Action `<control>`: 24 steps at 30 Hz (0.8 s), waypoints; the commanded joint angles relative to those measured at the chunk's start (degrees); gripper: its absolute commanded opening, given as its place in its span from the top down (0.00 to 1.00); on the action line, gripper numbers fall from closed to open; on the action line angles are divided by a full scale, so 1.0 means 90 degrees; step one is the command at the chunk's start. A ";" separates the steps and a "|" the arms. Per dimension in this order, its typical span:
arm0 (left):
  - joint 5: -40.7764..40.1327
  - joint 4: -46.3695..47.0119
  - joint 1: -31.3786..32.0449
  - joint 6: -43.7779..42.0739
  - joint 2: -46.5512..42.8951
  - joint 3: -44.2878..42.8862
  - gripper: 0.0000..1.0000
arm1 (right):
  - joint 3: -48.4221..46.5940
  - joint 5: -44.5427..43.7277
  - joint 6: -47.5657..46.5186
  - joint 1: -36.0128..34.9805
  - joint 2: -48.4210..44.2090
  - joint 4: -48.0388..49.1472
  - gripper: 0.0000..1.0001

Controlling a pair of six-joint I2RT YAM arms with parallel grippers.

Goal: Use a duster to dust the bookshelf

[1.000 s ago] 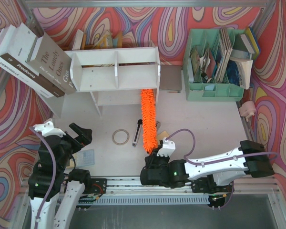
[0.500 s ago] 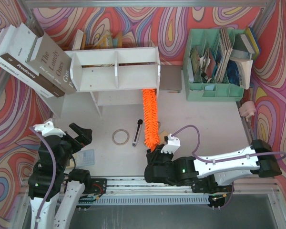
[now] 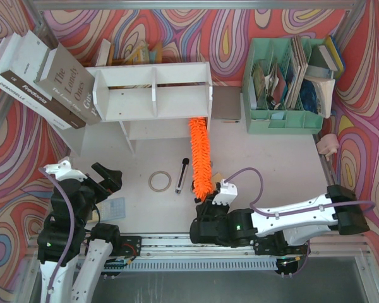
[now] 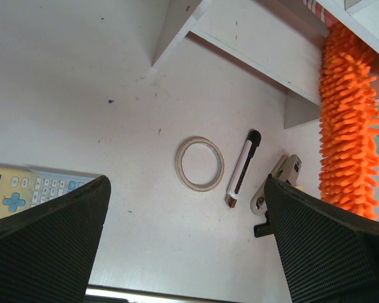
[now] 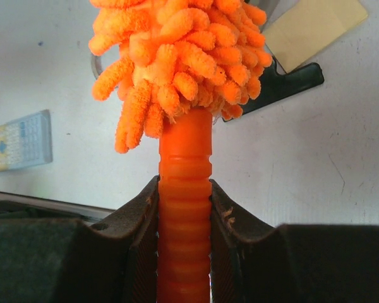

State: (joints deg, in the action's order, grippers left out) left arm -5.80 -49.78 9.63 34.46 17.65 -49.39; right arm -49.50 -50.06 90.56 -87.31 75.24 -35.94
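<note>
The white bookshelf [image 3: 153,91] stands at the back of the table, its open front toward me. The orange fluffy duster [image 3: 201,154] runs from my right gripper up to the shelf's lower tier at its right end, and its tip goes under the upper board. My right gripper [image 3: 208,201] is shut on the duster's ribbed orange handle [image 5: 184,189], with the shaggy head [image 5: 177,57] just above the jaws. My left gripper [image 3: 107,180] is open and empty at the near left, above the table. The left wrist view shows the duster [image 4: 347,126] and the shelf's base [image 4: 252,38].
A tape ring [image 3: 159,181] and a pen [image 3: 182,175] lie left of the duster. A calculator [image 3: 115,207] lies by the left gripper. Large books [image 3: 41,79] lean left of the shelf. A mint-green organizer [image 3: 284,85] stands at the back right. A black clip [image 5: 284,85] lies near the handle.
The right arm's elbow swung outward to the right, then partly back. The duster shifted slightly to the right, still held, with its tip at the shelf. The left arm has not moved.
</note>
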 commanded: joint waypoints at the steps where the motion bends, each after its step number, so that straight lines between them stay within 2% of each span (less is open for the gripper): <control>1: 0.0039 0.0091 -0.0035 -0.0088 0.0040 0.0087 0.02 | -0.0468 -0.0776 -0.0257 0.0004 -0.0526 -0.0489 1.00; 8: 0.0048 0.0091 -0.0035 -0.0091 0.0041 0.0087 0.02 | -0.0324 -0.0765 -0.0877 0.0004 -0.1045 0.0059 1.00; 17: 0.0044 0.0093 -0.0035 -0.0081 0.0031 0.0087 0.02 | 0.0092 -0.0187 -0.0646 0.0004 -0.0281 0.0675 1.00; 19: 0.0048 0.0092 -0.0035 -0.0081 0.0031 0.0087 0.02 | 0.0089 -0.0080 -0.0917 0.0005 -0.0098 0.0972 1.00; 22: 0.0039 0.0092 -0.0035 -0.0080 0.0026 0.0087 0.02 | 0.0136 0.0202 -0.2125 0.0004 0.0022 0.2232 1.00; 24: 0.0044 0.0092 -0.0035 -0.0079 0.0017 0.0087 0.02 | 0.0062 0.0388 -0.2396 0.0004 0.0211 0.2643 1.00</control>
State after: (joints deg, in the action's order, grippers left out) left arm -5.80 -49.78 9.63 34.44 17.65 -49.39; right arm -48.23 -47.05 79.11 -87.31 75.53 -25.17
